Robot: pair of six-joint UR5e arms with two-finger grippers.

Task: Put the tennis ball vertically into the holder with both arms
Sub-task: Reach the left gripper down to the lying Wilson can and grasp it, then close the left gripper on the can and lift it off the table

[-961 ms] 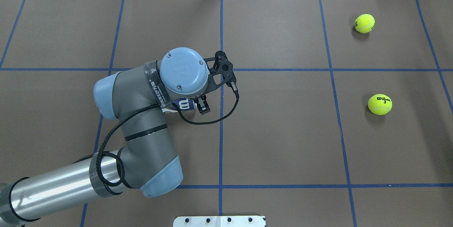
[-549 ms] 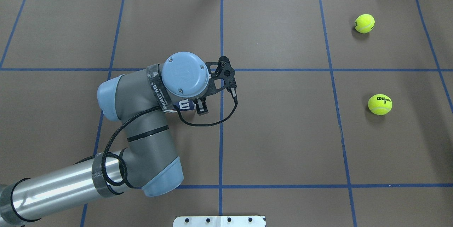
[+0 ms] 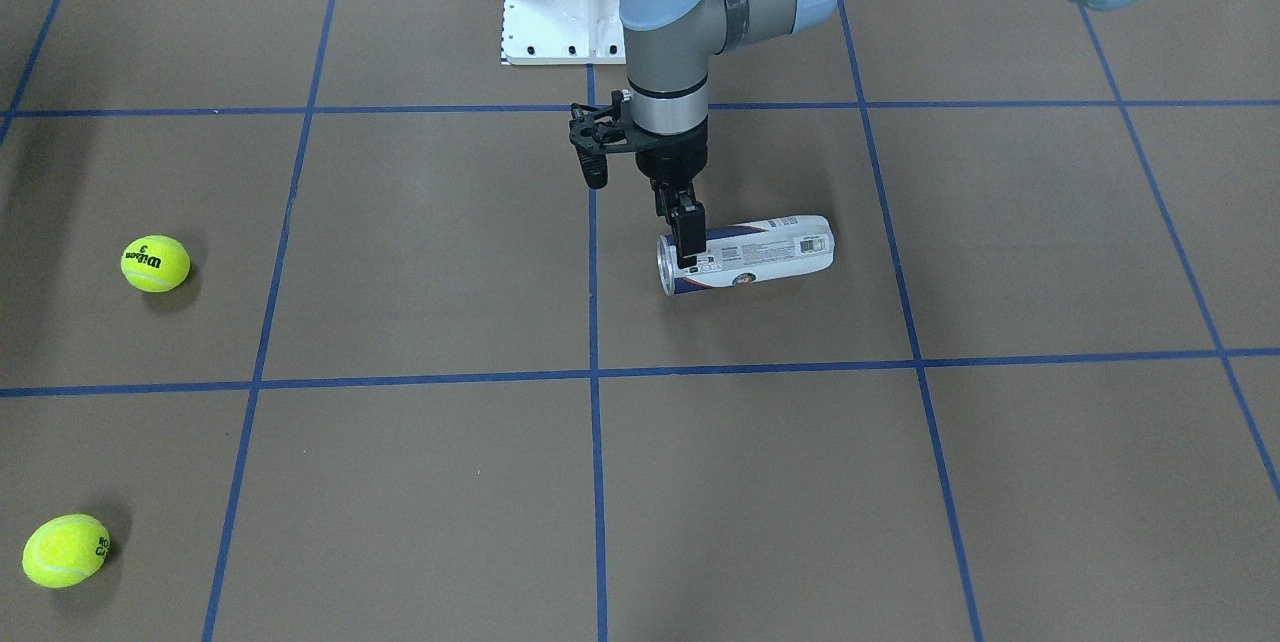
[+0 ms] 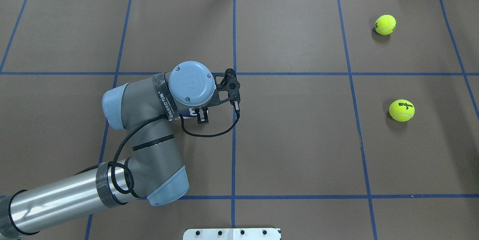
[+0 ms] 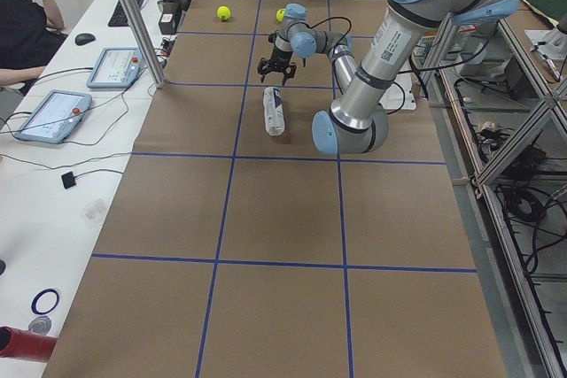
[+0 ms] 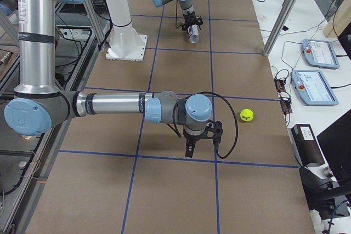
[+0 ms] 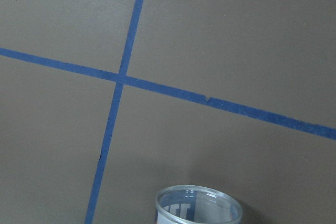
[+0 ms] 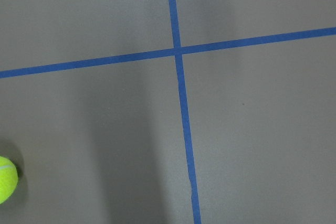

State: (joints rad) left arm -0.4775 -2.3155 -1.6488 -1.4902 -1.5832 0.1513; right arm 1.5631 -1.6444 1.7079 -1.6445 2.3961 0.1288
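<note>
The holder point(image 3: 760, 252), a clear can with a navy and white label, lies on its side near the table's middle, open mouth toward my right. My left gripper point(image 3: 686, 244) points down at that mouth end. It looks open, with both fingers in the air near the can's mouth end. The left wrist view shows the can's open rim point(image 7: 197, 205) at the bottom edge. Two yellow tennis balls point(image 4: 401, 110) point(image 4: 385, 25) lie far to my right. My right gripper point(image 6: 190, 147) shows only in the exterior right view, near a ball point(image 6: 247, 115); it is open.
Brown paper with a blue tape grid covers the table point(image 4: 299, 139). The white base plate point(image 4: 232, 233) sits at the robot's edge. The left arm's black cable point(image 4: 209, 134) loops beside the can. Tablets point(image 6: 315, 53) lie on a side bench.
My left wrist and gripper have moved down and slightly to the left, so one finger now sits over its open end. The can and balls have not moved.
</note>
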